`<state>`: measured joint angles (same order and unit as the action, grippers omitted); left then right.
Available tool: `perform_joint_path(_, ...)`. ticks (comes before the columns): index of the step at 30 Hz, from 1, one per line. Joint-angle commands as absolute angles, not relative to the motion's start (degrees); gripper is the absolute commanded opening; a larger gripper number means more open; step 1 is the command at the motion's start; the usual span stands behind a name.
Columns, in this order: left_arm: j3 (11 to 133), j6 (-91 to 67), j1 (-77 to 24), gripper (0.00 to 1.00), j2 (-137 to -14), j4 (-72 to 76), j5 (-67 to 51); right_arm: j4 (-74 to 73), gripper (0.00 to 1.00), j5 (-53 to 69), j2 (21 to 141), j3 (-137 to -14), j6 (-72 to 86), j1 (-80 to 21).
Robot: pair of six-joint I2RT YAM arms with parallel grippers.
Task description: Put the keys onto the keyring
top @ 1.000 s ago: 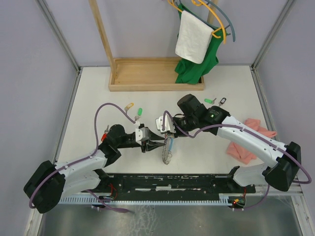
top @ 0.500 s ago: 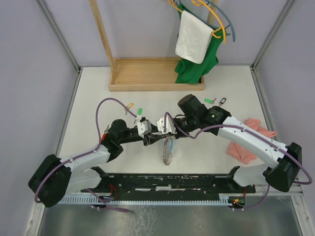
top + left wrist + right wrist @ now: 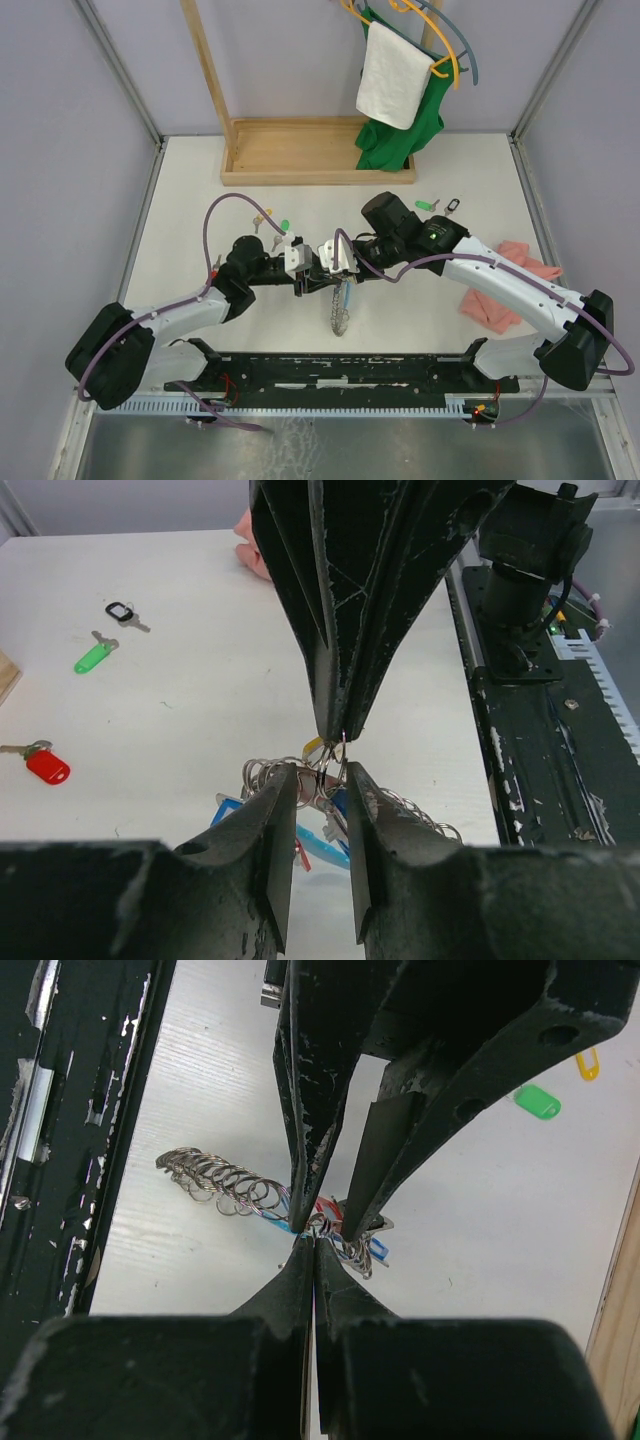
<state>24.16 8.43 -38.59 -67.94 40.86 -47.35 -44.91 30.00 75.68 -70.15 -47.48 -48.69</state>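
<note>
Mid-table, right fingers (image 3: 290,1295) pinching keyring (image 3: 215,1180), keys (image 3: 228,810) attached

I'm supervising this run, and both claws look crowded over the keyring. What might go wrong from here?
1. The left claw and right claw meet nearly tip to tip over the keyring. A slight misalignment may make them collide or lose their hold on it.
2. The left arm's purple cable loops close to the green key and might sweep it away.
</note>
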Motion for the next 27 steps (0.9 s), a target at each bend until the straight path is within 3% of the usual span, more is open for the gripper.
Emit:
perform_joint_path(1,27.33,8.60,-38.33,0.32,-69.04,43.16,-50.80,-42.51,0.01,32.79,73.06,-70.85,-48.38,-48.56)
perform_joint_path(3,27.72,8.32,-38.33,0.29,-69.55,43.11,-51.26,-42.44,0.01,32.85,73.13,-70.91,-48.34,-48.54)
perform_joint_path(10,28.57,9.20,-38.37,0.03,-69.67,39.21,-51.68,-43.13,0.01,29.16,71.71,-70.35,-47.33,-48.54)
perform_joint_path(20,26.40,7.99,-38.24,0.03,-65.22,40.89,-48.61,-38.82,0.00,20.95,65.75,-61.30,-41.00,-48.52)
perform_joint_path(27,24.93,5.76,-38.32,0.03,-64.88,44.56,-46.47,-28.19,0.01,24.94,65.46,-54.42,-35.41,-48.51)
